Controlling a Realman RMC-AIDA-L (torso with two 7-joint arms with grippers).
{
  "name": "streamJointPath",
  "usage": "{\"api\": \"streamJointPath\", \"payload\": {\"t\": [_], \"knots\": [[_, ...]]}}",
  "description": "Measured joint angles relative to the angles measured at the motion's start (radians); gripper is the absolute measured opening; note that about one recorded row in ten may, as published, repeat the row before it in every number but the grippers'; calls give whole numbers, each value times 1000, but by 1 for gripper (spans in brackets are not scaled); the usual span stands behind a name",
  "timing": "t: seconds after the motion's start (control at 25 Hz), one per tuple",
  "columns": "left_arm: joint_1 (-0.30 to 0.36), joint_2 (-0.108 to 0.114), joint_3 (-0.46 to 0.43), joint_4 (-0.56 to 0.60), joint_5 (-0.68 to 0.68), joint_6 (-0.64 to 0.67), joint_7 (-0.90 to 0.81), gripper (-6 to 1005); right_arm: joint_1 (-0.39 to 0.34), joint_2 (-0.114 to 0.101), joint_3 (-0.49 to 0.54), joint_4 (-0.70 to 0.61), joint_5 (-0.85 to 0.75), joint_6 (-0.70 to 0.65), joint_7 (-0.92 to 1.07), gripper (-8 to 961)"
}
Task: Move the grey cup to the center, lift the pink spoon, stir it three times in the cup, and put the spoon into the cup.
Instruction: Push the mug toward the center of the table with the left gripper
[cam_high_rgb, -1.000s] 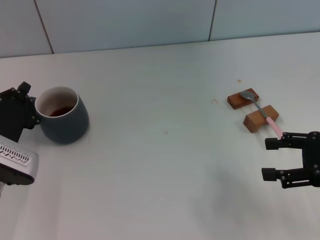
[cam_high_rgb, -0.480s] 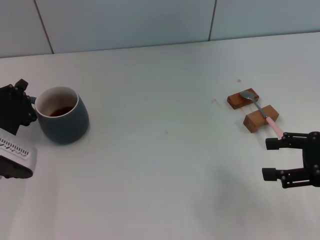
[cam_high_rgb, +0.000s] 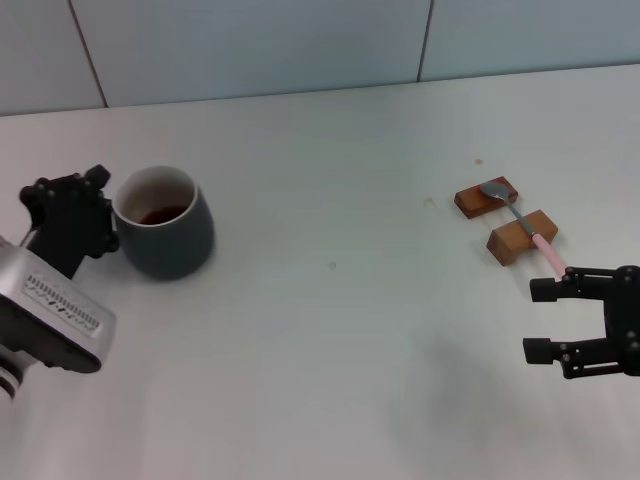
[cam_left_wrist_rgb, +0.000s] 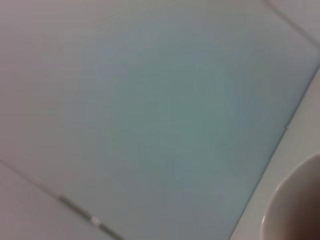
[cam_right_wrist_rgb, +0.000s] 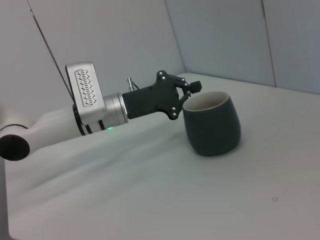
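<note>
Shut jaws of the left gripper (cam_high_rgb: 108, 225) push the side of the rounded blue-grey ceramic cup (cam_high_rgb: 168, 236), which has slid along the desk (cam_high_rgb: 330, 340) toward the wooden blocks (cam_high_rgb: 505, 215) bearing the pink-handled metal spoon (cam_high_rgb: 522, 226); centring is underway. Right gripper (cam_high_rgb: 541, 320) waits beside them, jaws wide.

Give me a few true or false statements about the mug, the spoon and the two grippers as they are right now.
1. The dark blue-grey ceramic mug stands upright with dark liquid inside. True.
2. The pink-handled metal spoon is inside the mug. False: it lies across two brown wooden blocks.
3. The left gripper is at the mug's rim. True.
4. The right gripper is clamped on the spoon. False: it is open, beside the handle's tip.
5. The mug lies on its side. False: upright.
</note>
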Motion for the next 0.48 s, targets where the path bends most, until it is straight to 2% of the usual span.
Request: {"api": "streamJointPath", "payload": {"t": [0.48], "knots": [[-47,-1,-1,-48,136,9,-7,-1,-1,6,-6,3,4,-3,24,818]]}}
